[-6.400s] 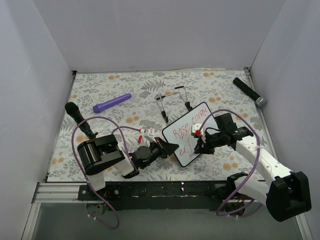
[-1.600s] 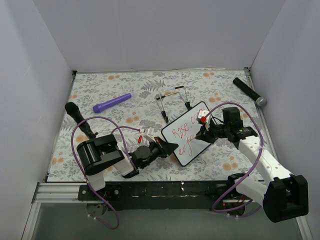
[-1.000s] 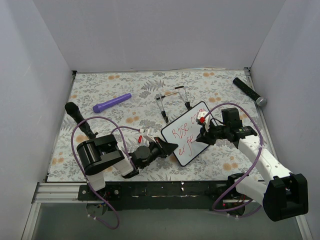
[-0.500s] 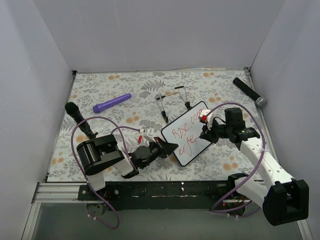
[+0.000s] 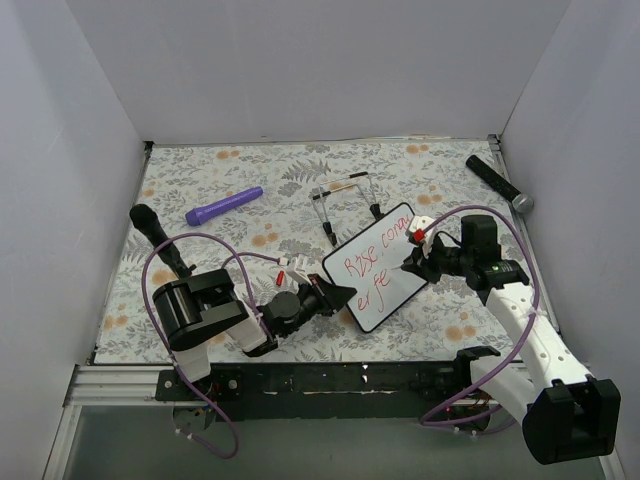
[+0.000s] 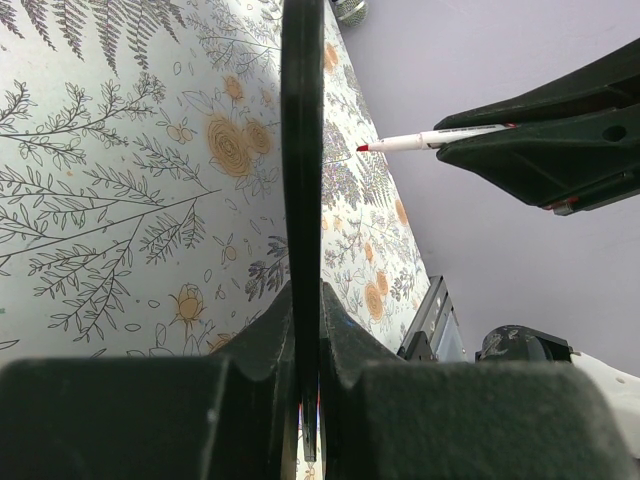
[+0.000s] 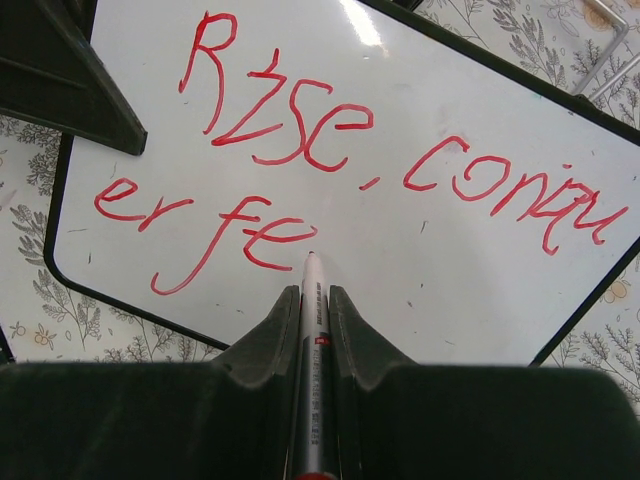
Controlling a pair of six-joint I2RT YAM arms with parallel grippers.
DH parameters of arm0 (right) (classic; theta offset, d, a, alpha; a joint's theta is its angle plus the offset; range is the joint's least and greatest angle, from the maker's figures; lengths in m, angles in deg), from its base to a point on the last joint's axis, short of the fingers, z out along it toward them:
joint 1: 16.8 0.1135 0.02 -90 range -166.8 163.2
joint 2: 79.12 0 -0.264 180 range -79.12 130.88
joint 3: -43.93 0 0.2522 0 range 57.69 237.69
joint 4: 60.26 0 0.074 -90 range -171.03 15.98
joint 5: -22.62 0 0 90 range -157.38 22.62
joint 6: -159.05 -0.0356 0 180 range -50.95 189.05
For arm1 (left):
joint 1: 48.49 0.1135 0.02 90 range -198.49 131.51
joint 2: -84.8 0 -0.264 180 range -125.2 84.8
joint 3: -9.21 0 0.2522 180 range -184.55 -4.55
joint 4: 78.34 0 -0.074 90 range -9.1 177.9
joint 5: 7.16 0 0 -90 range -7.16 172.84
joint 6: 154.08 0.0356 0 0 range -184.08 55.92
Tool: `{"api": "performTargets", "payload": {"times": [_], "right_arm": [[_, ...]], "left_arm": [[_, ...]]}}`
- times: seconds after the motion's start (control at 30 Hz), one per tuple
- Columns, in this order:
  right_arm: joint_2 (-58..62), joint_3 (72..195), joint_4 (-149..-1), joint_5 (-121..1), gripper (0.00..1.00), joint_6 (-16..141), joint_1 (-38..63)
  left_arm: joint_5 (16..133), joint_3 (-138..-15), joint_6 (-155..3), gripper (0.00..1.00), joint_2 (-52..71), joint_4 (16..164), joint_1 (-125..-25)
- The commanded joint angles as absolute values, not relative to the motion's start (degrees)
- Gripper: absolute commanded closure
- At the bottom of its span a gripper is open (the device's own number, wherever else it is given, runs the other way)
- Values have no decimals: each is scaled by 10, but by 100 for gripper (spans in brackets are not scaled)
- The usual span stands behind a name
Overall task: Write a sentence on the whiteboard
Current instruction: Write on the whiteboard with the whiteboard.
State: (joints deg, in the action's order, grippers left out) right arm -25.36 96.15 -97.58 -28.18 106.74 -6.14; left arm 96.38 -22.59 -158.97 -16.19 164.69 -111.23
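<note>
Shifted rightward since half a second ago, the right jaws stay clamped on the marker [image 7: 313, 295], its tip just off the whiteboard [image 5: 388, 268] where the sentence [image 7: 300, 130] ends at "er fe". Left jaws grip the board's edge over the floral worktop [image 5: 250, 165], white walls [image 5: 300, 60] around.

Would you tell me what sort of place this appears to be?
Likely a robot test booth: plain white walls enclose a floral-covered table, and a mounting rail runs along its near edge.

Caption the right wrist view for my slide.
Right pincer poises the marker after "er fe" of the sentence on the whiteboard.
</note>
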Motion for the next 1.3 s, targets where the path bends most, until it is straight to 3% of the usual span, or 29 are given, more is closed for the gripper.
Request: {"api": "performTargets", "payload": {"times": [0.0, 0.77, 1.27], "right_arm": [[-252, 958, -951, -266, 99, 1068, -66], [-199, 982, -996, -181, 99, 1123, -92], [-189, 968, -947, -248, 99, 1082, -92]], "left_arm": [[950, -211, -1562, 100, -145, 1776, -1118], [952, -207, -1563, 100, -143, 1782, -1117], [948, -209, -1561, 100, -144, 1788, -1117]]}}
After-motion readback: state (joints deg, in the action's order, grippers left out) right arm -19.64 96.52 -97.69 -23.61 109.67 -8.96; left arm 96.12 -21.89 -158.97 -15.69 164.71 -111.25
